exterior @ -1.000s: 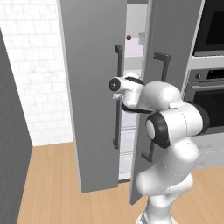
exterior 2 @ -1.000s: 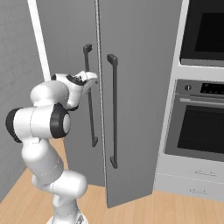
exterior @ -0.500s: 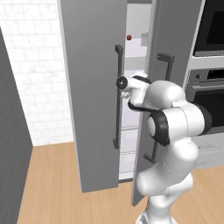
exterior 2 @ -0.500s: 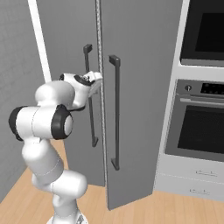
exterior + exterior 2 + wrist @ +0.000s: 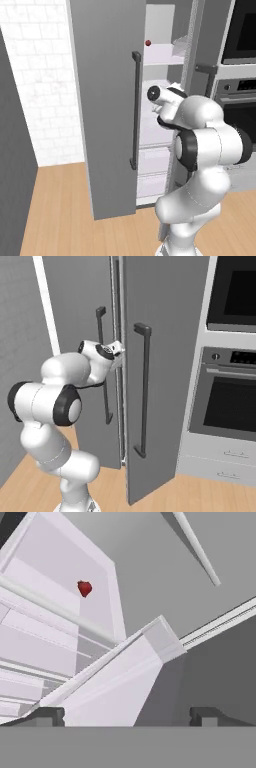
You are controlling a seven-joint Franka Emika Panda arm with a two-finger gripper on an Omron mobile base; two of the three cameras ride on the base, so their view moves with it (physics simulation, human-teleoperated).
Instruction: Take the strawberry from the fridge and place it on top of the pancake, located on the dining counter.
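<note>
hand open wide, empty | strawberry on fridge shelf

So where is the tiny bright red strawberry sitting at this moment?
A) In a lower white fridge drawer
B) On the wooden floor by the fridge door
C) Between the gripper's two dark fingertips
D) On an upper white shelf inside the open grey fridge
D: the strawberry rests on an upper white shelf of the fridge, above the gripper, whose fingertips stand apart with nothing between them.
</note>
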